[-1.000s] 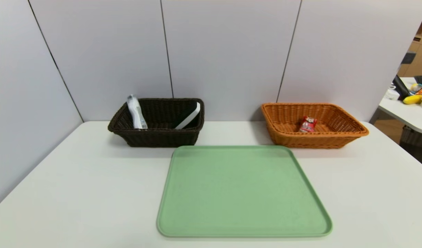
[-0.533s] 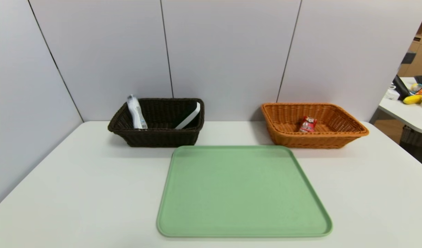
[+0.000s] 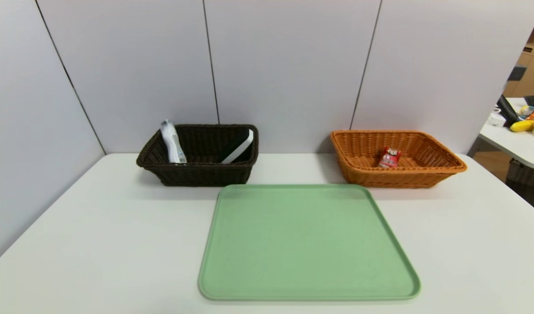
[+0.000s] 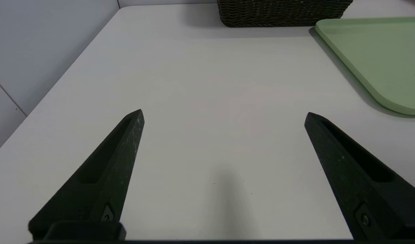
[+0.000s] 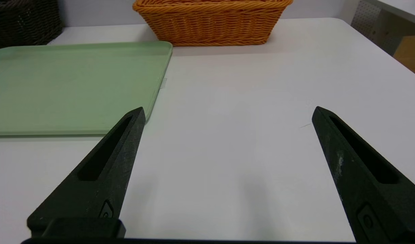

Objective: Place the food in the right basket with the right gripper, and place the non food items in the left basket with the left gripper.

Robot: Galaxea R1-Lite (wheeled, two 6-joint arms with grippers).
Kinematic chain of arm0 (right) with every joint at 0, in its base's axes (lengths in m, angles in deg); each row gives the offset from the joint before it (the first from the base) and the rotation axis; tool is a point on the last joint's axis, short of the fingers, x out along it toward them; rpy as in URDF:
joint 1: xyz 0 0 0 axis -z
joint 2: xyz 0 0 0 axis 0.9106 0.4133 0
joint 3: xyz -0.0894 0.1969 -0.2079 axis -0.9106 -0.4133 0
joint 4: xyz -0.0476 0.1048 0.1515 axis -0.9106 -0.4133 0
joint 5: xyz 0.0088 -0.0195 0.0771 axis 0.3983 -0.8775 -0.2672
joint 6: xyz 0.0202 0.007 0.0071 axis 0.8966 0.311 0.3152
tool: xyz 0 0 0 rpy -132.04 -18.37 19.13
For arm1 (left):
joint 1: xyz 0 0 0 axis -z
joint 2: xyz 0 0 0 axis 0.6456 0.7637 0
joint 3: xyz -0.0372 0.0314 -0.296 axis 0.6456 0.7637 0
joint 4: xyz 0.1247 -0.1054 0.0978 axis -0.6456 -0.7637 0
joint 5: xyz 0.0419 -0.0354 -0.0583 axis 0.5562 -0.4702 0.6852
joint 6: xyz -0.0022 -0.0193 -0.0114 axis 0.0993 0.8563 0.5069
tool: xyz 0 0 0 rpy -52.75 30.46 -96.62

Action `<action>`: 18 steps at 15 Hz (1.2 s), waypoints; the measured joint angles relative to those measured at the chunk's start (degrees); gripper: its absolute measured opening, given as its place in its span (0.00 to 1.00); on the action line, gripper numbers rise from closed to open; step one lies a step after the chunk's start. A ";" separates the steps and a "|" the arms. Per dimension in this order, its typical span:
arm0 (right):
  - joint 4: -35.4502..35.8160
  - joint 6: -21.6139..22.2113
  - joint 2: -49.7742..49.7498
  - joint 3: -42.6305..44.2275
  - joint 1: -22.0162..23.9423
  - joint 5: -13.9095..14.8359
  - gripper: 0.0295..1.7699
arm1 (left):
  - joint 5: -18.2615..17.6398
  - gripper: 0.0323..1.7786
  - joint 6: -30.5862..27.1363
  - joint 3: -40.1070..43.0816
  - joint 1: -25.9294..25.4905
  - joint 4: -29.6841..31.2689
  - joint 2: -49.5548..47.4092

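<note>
My left gripper (image 4: 224, 115) has its black tapered fingers (image 4: 124, 149) spread wide apart with nothing between them, held low over the bare white counter (image 4: 207, 84). My right gripper (image 5: 227, 112) is the same: fingers (image 5: 121, 145) wide apart, holding nothing, low over the counter. Between the two grippers, a little ahead of my fingers, lies the flat pale green rectangular tray (image 3: 306, 244) with a raised rim, its surface bare. Beyond the tray and ahead of my left fingers stands the dark brown woven basket (image 3: 205, 174); a white and grey bottle-shaped item (image 3: 172, 141) leans upright at its left end, and a flat dark slab with a white edge (image 3: 239, 147) leans against its right wall. Ahead of my right fingers sits the orange woven basket (image 3: 393, 176), holding a small red snack packet (image 3: 389, 157) on its floor. Both baskets stand just before the grey panelled wall (image 3: 284, 65).
</note>
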 joint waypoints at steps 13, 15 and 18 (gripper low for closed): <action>-0.02 -0.27 0.00 0.00 0.00 0.02 0.96 | 0.02 0.95 0.00 0.00 0.00 0.00 0.00; 0.00 -0.22 0.00 0.00 0.00 0.02 0.96 | 0.05 0.95 -0.02 0.00 0.00 0.00 0.00; 0.01 -0.05 0.00 0.00 0.00 0.06 0.96 | 0.02 0.95 -0.02 0.00 0.01 0.00 0.00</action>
